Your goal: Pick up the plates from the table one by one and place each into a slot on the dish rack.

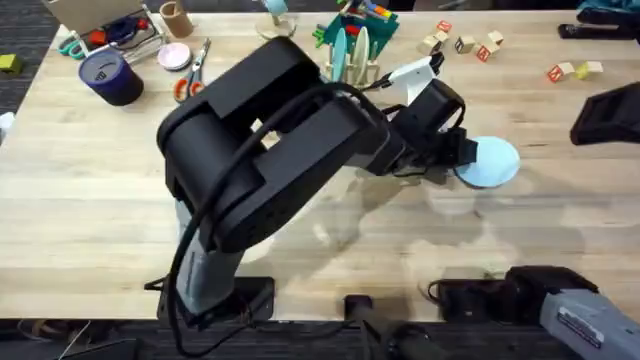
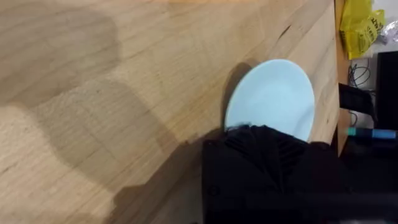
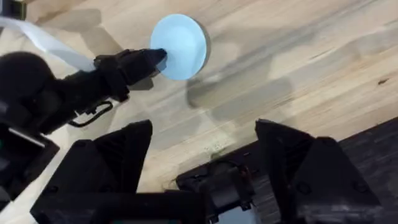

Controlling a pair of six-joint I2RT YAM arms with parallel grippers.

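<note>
A pale light blue plate (image 1: 492, 163) is at the table's (image 1: 90, 200) right middle, with my left gripper (image 1: 466, 150) shut on its left edge. The left wrist view shows a black finger (image 2: 267, 155) lying over the rim of the plate (image 2: 273, 93). The shadow beside the plate suggests it is tipped slightly off the wood. The dish rack (image 1: 357, 68) stands at the back centre, with a cyan plate (image 1: 339, 50) upright in a slot. My right gripper (image 3: 205, 155) hangs open at the right, well clear of the plate (image 3: 180, 46).
A cream plate (image 1: 361, 45) also stands in the rack, with a green toy block (image 1: 362, 18) behind it. A purple cup (image 1: 110, 78), a pink dish (image 1: 175, 55) and scissors (image 1: 194, 70) are at the back left. Wooden letter blocks (image 1: 462, 42) lie back right.
</note>
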